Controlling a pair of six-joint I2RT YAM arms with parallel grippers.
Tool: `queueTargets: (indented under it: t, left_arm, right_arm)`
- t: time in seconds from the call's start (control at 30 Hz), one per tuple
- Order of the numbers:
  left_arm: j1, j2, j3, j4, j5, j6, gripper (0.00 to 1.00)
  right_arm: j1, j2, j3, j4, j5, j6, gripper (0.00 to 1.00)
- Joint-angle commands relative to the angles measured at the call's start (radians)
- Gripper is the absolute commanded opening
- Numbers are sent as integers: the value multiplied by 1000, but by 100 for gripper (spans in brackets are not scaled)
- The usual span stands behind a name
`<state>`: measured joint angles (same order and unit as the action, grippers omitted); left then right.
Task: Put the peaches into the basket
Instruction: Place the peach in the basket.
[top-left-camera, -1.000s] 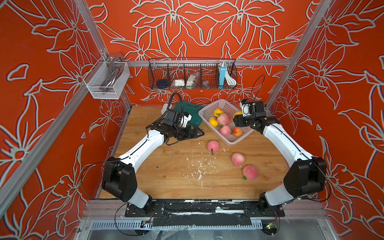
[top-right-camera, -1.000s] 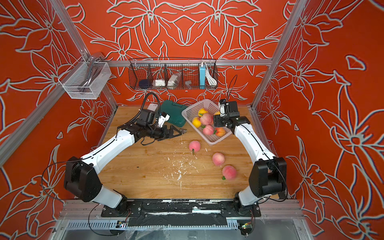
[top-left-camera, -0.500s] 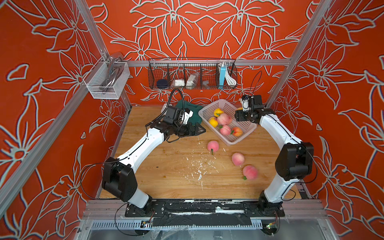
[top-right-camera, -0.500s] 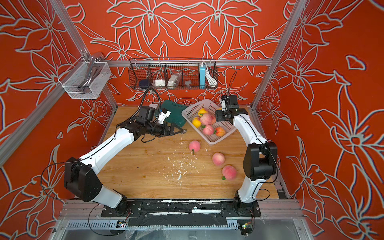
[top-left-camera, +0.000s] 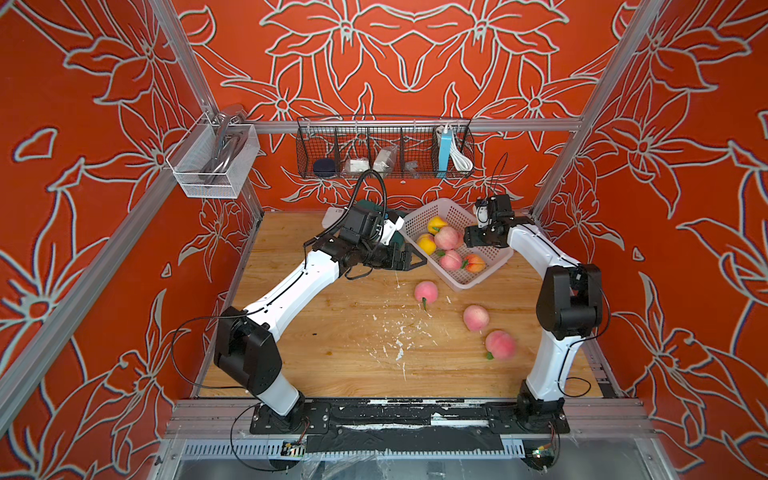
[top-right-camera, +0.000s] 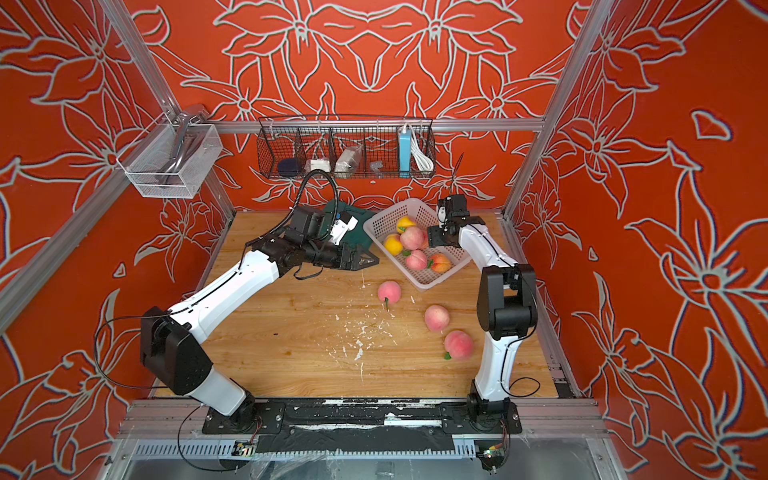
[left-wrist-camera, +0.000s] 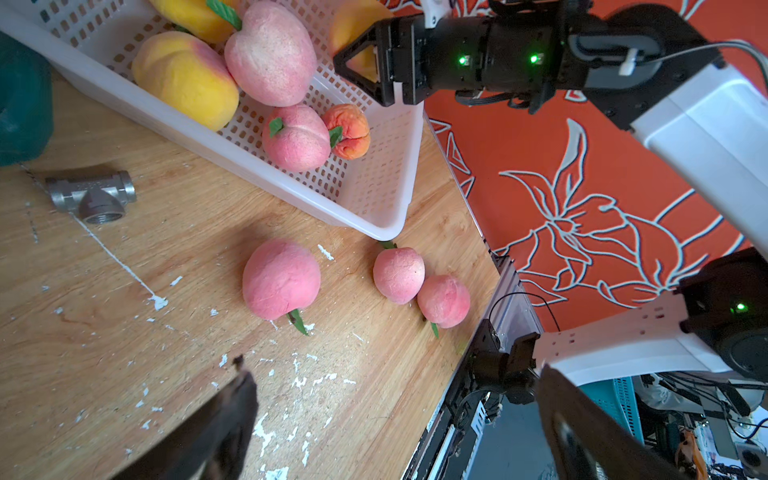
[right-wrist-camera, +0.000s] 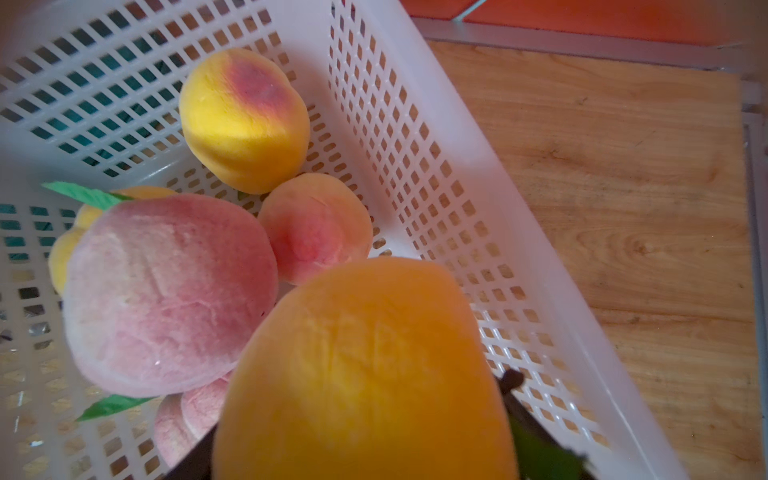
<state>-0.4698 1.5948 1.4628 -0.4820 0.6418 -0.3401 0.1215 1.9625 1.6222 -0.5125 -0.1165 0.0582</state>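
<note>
Right fingers (right-wrist-camera: 510, 381) clasp orange peach (right-wrist-camera: 361, 365) — leaf (right-wrist-camera: 540, 453) wristward (blurred), over basket (right-wrist-camera: 415, 137)

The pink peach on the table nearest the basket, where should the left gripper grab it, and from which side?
Grip the peach across its round middle, coming down from above with the open left gripper. It lies alone, both flanks clear; its leaf pokes out toward the table's front, so avoid that end.

Orange peach (right-wrist-camera: 365, 374) blurred, cut by picture's edge
</note>
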Motion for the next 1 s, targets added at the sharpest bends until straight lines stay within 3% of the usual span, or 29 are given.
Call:
queueTargets:
  t: [0.0,0.97]
  left_arm:
    - [-6,23,26,-6,19,22,99]
    - [-5,31,2,15,24,16,98]
  right_arm:
    - [-14,31,31,15,-24,12,73]
    - [-33,112,25,44,-48,33,74]
